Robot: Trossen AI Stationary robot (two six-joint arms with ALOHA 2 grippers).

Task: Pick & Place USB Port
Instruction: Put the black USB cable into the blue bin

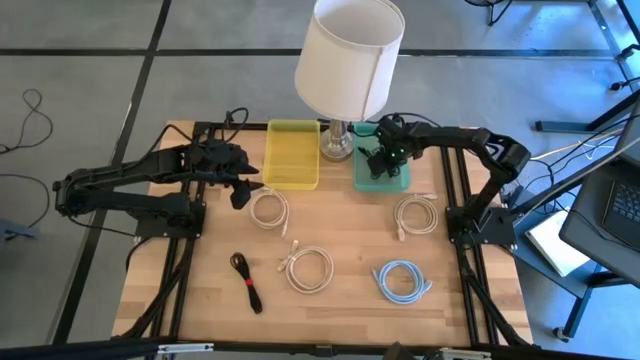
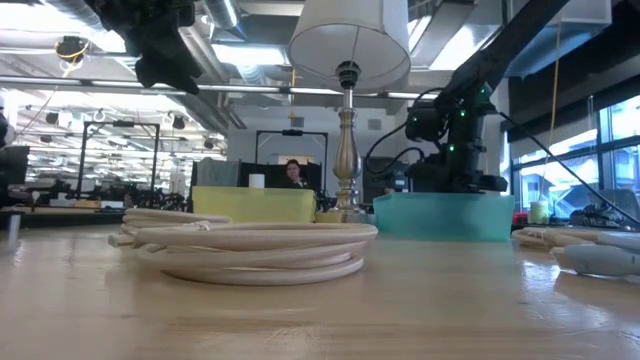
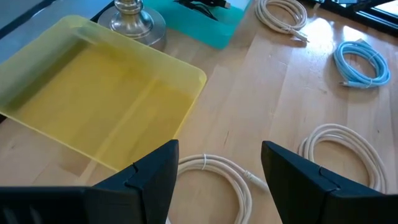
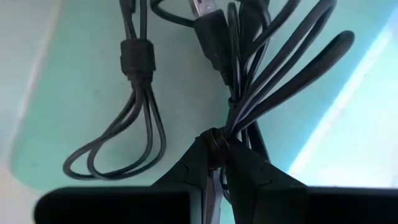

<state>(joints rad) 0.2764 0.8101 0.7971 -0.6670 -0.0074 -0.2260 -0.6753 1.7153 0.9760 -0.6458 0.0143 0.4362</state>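
my right tool (image 4: 217,163) sits down in the teal tray (image 1: 394,178) at the back of the table (image 1: 340,300), pinched narrow on a bundled black usb cable (image 4: 249,81) at its tie. a second black cable (image 4: 134,93) lies in the same tray just beside it. my left tool (image 3: 217,171) hangs wide above a cream coiled cable (image 3: 217,180), next to the yellow tray (image 3: 93,93). the lamp (image 1: 348,60) stands between the two trays. a light blue cable (image 1: 402,280) lies nearer the table's front.

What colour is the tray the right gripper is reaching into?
Teal tray; the high view shows it best, with the right gripper over it.
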